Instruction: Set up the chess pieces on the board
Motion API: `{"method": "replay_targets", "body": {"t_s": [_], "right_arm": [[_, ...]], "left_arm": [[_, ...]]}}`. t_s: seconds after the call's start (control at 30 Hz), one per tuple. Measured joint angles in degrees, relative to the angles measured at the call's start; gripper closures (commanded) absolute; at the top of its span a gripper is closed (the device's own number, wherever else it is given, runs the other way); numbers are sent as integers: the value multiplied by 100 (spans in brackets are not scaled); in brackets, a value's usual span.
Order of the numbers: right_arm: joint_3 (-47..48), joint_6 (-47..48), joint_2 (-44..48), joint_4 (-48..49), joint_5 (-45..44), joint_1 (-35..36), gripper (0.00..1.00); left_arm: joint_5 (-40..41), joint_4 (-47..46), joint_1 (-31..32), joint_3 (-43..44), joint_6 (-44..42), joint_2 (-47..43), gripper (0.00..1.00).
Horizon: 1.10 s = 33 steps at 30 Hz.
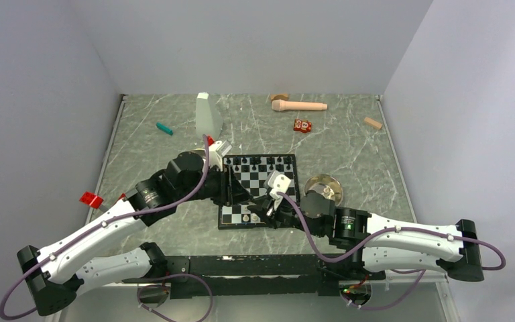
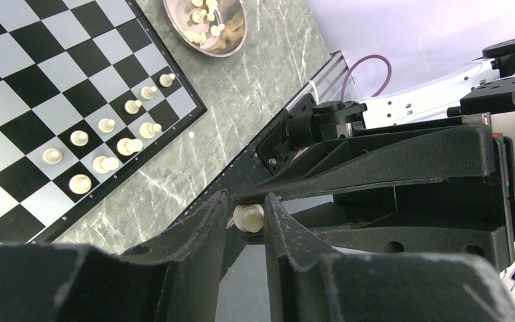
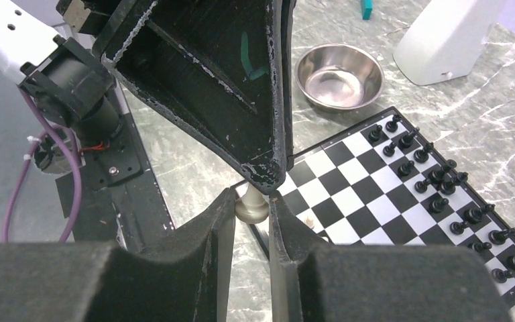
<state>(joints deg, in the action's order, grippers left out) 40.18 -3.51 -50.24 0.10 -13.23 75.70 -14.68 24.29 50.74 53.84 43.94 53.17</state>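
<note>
The board [image 1: 258, 176] lies between my arms. Black chess pieces [image 3: 436, 181] fill its far rows, and several white pieces [image 2: 107, 144] stand along its near edge. Above the near half of the board, my two grippers meet tip to tip on one white chess piece [image 2: 248, 216]. My left gripper [image 2: 247, 213] is partly open around its upper part. My right gripper [image 3: 251, 201] is shut on its round base [image 3: 251, 209]. In the right wrist view the left gripper's fingers [image 3: 241, 100] cover the top of the piece.
A steel bowl [image 2: 238, 40] right of the board holds more white pieces. An empty steel bowl [image 3: 338, 77] and a white bottle [image 1: 208, 115] stand at the far left. A wooden pestle [image 1: 300, 105], red toy [image 1: 302, 125], teal marker [image 1: 164, 128] and red block [image 1: 92, 198] lie around.
</note>
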Motion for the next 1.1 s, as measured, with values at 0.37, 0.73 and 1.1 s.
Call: {"method": "replay_targets", "body": {"t_s": [0.37, 0.73, 1.1], "right_arm": [[0, 35, 2, -48, -160, 50, 100], [0, 2, 11, 4, -367, 57, 100], [0, -50, -2, 4, -428, 57, 69]], "left_arm": [[37, 46, 72, 83, -81, 133, 66], [127, 50, 116, 142, -125, 197, 76], [214, 44, 177, 162, -144, 219, 100]]}}
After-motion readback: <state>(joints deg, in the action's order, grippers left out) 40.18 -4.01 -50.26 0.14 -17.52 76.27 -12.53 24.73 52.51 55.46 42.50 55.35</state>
